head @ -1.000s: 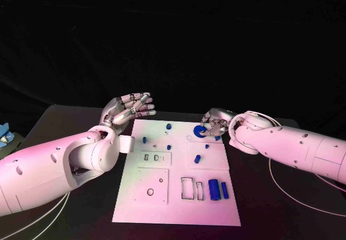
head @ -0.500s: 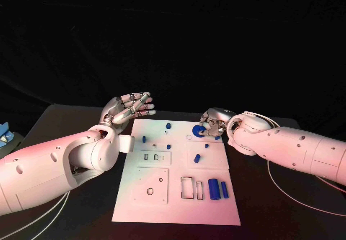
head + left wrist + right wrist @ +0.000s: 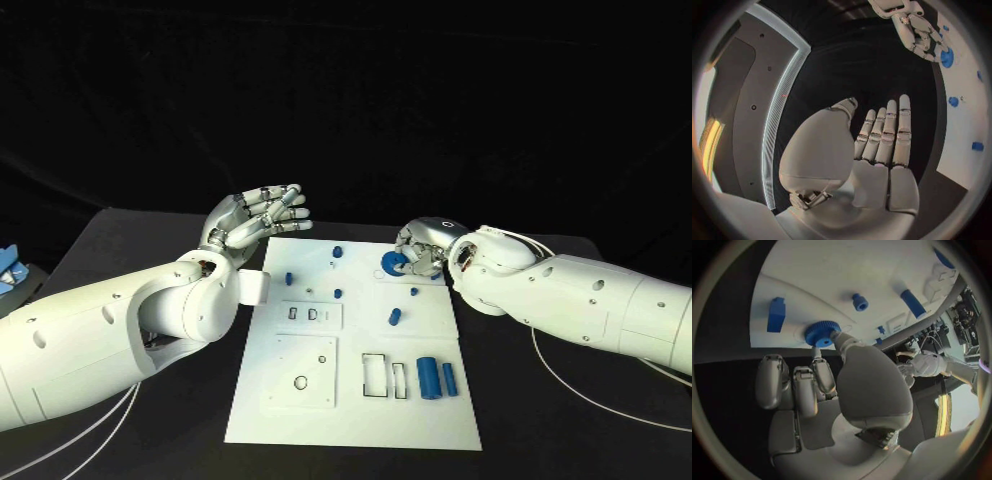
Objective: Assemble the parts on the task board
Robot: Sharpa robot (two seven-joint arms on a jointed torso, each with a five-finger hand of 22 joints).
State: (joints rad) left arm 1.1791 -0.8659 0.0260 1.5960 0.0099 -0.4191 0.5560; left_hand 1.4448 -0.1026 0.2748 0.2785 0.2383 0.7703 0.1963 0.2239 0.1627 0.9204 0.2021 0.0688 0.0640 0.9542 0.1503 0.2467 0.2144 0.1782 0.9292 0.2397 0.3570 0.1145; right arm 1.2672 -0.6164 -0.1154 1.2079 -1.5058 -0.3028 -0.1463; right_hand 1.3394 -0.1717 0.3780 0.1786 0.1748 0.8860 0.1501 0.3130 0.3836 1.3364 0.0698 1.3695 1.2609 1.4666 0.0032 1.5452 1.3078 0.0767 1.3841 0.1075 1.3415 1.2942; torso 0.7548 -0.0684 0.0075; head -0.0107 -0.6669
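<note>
Blue gear point(image 3: 394, 263) pinched by the right hand point(image 3: 420, 249) on the task board point(image 3: 356, 400).
Rigid, light, knurled-rimmed — likely best gripped there; left hand point(image 3: 260, 215) hovers released.

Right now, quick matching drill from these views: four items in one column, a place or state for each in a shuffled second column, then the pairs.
Items:
1. left hand
2. right hand
3. blue gear
4. two blue cylinders

States:
A. lying side by side at the task board's near right
B. raised, holding nothing, fingers straight
C. at the board's far right, a finger touching it
D. fingers down at the gear

Pairs: 1-B, 2-D, 3-C, 4-A
</note>
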